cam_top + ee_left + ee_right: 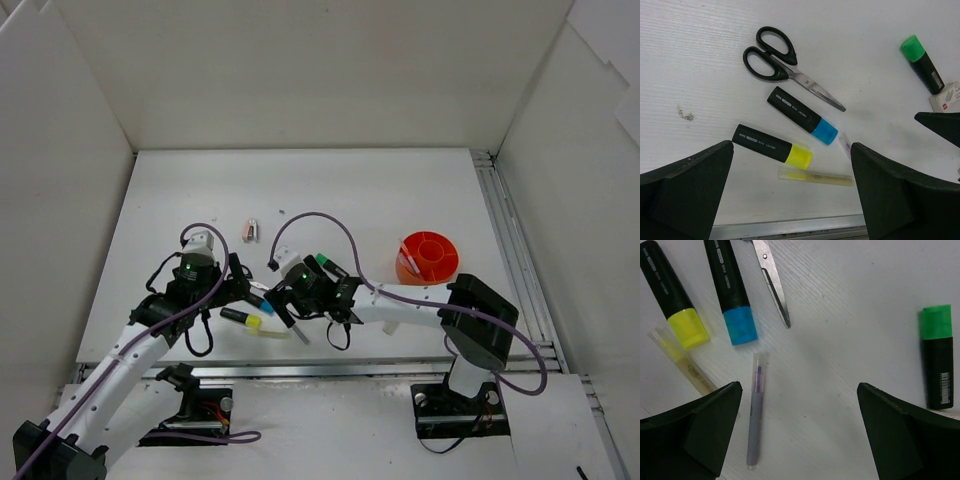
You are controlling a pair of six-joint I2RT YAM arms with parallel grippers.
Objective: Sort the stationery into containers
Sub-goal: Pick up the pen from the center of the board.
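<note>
Both grippers hover low over a cluster of stationery near the table's front edge. My left gripper (792, 150) is open above a yellow-tipped highlighter (772, 146) and a pale yellow pen (816, 176), with a blue-tipped highlighter (802, 116) just beyond. My right gripper (800, 387) is also open and holds nothing. A grey pen (755, 410) lies by its left finger and a green-tipped highlighter (937, 357) off to its right. The round orange-red pot (428, 257) stands far right, and a pinkish clip (251, 230) lies behind the arms.
Black-handled scissors (780, 65) lie beside the highlighters. A white eraser (946, 98) sits next to the green-tipped highlighter (922, 64). The table's metal front rail (790, 227) runs just below the yellow pen. White walls enclose the table.
</note>
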